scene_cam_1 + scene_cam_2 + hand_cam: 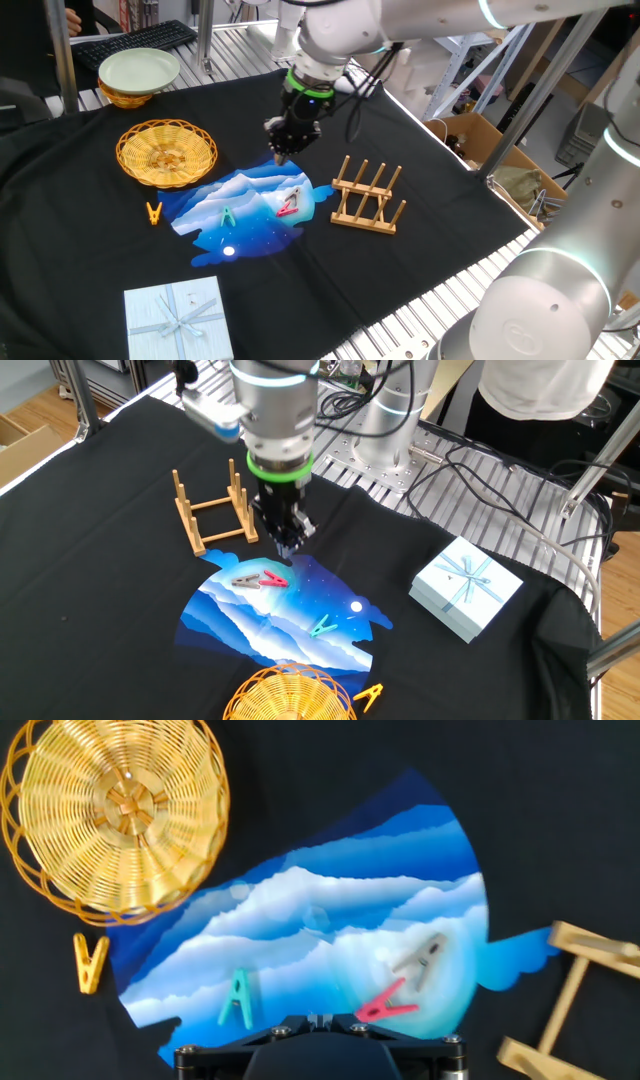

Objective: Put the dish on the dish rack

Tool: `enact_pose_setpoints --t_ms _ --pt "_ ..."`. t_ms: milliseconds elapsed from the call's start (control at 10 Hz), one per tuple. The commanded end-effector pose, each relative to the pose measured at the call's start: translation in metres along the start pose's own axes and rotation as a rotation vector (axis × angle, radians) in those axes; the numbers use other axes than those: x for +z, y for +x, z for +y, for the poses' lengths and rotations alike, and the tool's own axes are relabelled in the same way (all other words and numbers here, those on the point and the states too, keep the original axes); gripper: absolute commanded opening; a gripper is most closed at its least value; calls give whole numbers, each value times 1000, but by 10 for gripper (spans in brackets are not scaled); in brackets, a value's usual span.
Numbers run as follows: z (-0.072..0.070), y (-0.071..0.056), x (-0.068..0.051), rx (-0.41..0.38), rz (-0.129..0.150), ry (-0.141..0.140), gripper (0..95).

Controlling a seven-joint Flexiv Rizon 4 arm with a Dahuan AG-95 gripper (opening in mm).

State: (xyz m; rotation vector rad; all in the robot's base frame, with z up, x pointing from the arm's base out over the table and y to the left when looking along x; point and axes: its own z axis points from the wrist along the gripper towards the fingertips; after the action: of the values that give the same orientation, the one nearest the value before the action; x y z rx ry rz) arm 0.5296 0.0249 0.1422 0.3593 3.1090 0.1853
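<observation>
The dish (166, 152) is a golden woven wicker basket-plate lying flat on the black cloth at the left; it also shows in the hand view (115, 815) at top left and at the bottom edge of the other fixed view (290, 695). The dish rack (368, 196) of light wood with upright pegs stands right of the blue mat; it shows in the other fixed view (215, 512) and partly in the hand view (575, 1000). My gripper (281, 152) hangs above the blue mat between dish and rack, fingers together and empty; it also shows in the other fixed view (288, 550).
A blue cloud-print mat (250, 212) carries a green peg (229, 216), a red peg (290, 208) and a grey peg (420, 960). A yellow peg (153, 212) lies beside the dish. A pale green plate (138, 70) sits far back. A gift box (178, 318) is in front.
</observation>
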Motion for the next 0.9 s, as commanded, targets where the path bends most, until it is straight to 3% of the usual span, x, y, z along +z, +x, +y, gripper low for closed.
enact_pose_setpoints --t_ms 100,900 --pt "6 -6 7 6 8 -1 0" --pt "47 -41 30 89 19 12 0"
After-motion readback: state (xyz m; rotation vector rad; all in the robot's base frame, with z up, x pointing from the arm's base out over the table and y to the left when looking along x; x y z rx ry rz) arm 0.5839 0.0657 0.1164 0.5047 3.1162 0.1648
